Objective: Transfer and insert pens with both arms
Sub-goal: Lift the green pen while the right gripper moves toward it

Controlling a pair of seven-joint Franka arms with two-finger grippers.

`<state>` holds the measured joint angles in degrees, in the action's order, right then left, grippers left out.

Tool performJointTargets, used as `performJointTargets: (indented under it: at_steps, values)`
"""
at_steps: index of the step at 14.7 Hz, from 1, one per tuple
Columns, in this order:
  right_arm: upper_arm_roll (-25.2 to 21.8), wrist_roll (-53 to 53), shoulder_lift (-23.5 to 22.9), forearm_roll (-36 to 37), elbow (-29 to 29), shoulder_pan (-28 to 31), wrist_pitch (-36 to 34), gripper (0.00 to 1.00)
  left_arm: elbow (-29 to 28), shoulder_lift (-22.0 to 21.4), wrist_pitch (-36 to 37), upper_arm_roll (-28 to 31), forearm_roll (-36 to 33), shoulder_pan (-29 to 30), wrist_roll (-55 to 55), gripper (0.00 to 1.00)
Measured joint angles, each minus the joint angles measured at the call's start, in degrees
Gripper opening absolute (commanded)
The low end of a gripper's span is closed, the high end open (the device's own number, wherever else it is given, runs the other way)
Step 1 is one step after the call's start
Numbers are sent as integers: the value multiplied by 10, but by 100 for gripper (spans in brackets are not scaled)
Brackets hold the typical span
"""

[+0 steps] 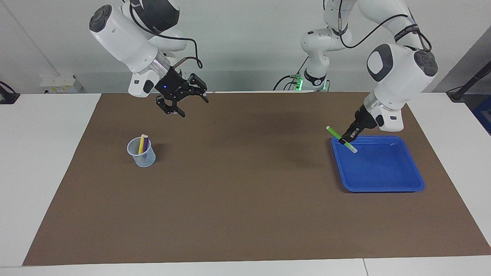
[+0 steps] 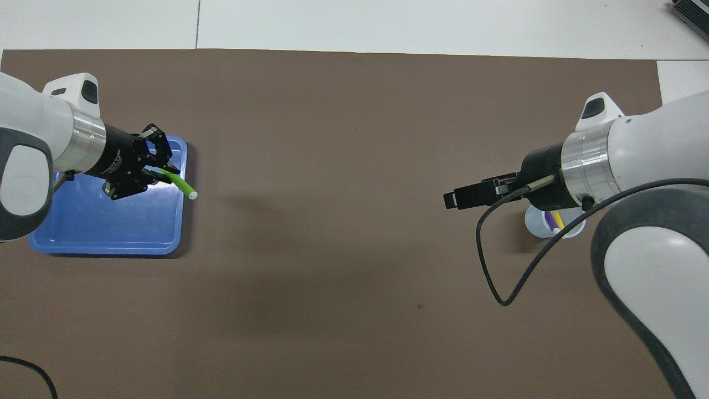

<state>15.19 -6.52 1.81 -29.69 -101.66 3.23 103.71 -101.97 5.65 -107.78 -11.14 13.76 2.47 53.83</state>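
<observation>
While gripping green pen (image 1: 340,140) mid-shaft over tray (image 1: 383,180) edge, left gripper (image 1: 348,138) presenting ends for handover; right gripper (image 1: 183,106), fingers apart, hovering near cup (image 1: 142,155).

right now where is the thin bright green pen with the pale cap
The thin bright green pen is off the table, clamped in the left gripper, tilted over the shallow blue plastic tray's rim.

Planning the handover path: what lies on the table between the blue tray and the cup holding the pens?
Nothing: only bare brown mat lies between the blue tray and the cup, as both views show.
</observation>
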Motion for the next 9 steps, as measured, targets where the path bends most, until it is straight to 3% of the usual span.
performJointTargets:
  at_steps: [6,9]
  values:
    - [0,10,-4,-73,-14,-27,45,100,1,-27,-22,-18,58,-62,229,0]
    - [0,11,-8,-123,-28,-46,72,100,1,-31,-69,-30,62,-106,370,0]
